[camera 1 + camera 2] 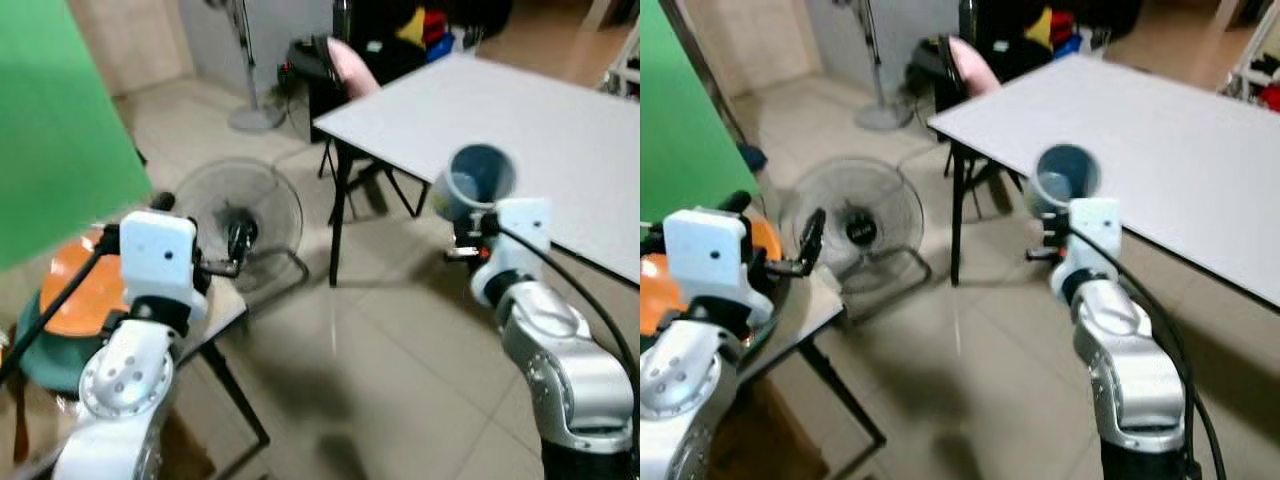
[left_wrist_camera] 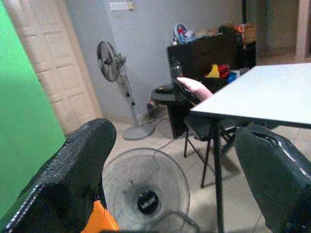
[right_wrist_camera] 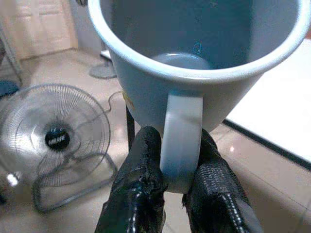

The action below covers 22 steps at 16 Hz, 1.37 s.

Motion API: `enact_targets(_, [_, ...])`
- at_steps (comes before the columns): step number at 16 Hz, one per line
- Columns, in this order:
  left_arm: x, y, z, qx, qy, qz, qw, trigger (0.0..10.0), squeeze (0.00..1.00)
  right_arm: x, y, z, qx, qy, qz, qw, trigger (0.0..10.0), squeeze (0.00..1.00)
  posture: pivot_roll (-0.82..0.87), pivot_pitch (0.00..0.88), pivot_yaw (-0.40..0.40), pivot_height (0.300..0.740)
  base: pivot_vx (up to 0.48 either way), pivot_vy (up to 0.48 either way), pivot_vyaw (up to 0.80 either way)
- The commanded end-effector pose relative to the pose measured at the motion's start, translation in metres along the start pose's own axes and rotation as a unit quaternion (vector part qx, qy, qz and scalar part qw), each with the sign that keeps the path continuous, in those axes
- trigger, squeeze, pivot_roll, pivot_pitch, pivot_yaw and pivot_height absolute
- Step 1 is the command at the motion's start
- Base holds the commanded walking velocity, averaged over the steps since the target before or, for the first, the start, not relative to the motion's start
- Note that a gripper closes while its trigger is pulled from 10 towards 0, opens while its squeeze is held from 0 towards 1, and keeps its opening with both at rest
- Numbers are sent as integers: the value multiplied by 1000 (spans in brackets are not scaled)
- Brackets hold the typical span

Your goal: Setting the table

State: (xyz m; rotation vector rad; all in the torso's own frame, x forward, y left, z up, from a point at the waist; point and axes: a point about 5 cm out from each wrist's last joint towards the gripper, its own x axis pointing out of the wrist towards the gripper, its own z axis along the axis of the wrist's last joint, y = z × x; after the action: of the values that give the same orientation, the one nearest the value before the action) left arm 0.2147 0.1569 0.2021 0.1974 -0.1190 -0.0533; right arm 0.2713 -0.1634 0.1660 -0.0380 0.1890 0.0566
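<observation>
My right gripper is shut on the handle of a pale blue mug, carried in the air with its mouth tilted toward me. In the head views the mug hangs just short of the near edge of a white table. My left gripper is open and holds nothing, raised over a small side table; its black fingers stand wide apart in the left wrist view. An orange plate lies on a teal thing at my lower left.
A floor fan lies on the tiled floor between the two tables. A standing fan is by the far wall, with a chair and pink cushion at the table's far corner. A green screen fills the left.
</observation>
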Motion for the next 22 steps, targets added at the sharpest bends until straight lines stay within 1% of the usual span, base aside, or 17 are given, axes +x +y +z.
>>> enact_targets(1, [2, 5, -3, 5, 7, 5, 1000, 10000, 0, 2, 9, 6, 7, -10, 15, 1000, 10000, 0, -8, 0, 38, 740, 401, 0, -800])
enact_targets(7, [6, 3, -5, 2, 9, -5, 1000, 10000, 0, 1, 4, 6, 16, -6, 3, 1000, 10000, 0, -17, 0, 44, 740, 402, 0, -800])
enact_targets(9, [5, 6, -9, 4, 14, 0, 1000, 10000, 0, 2, 9, 11, 10, -18, 30, 999, 10000, 0, -21, 0, 42, 740, 405, 0, 0])
enact_targets(11, [3, 11, -12, 9, 21, 11, 1000, 10000, 0, 5, 20, 14, -4, -16, 93, 995, 10000, 0, -18, 0, 35, 740, 405, 0, 0])
enact_targets(12, [1, 15, -14, 12, 25, 18, 999, 10000, 0, 5, 26, 13, -1, -11, 125, 992, 10000, 0, -13, 0, 31, 740, 405, 0, 0])
enact_targets(14, [-2, 19, -16, 14, 30, 27, 999, 10000, 0, 4, 31, 11, -1, -6, 144, 990, 10000, 0, -4, 0, 26, 740, 405, 0, 0])
enact_targets(16, [-8, 21, -18, 17, 36, 31, 999, 10000, 0, 2, 39, 7, -19, 2, 173, 985, 10000, 0, 5, 0, 21, 740, 403, 0, 0])
enact_targets(18, [-10, 20, -20, 18, 40, 27, 999, 10000, 0, 2, 42, 7, -23, 5, 182, 983, 10000, 0, 9, 0, 19, 740, 401, 0, 203])
enact_targets(20, [-12, 18, -22, 22, 45, 13, 999, 10000, 0, 3, 43, 8, -36, -3, 180, 983, 10000, 0, 12, 0, 18, 740, 401, 0, 800])
enact_targets(22, [-11, 16, -21, 21, 43, 5, 999, 10000, 0, 5, 41, 7, -25, -2, 174, 984, 10000, 0, 11, 0, 22, 740, 401, 0, 0])
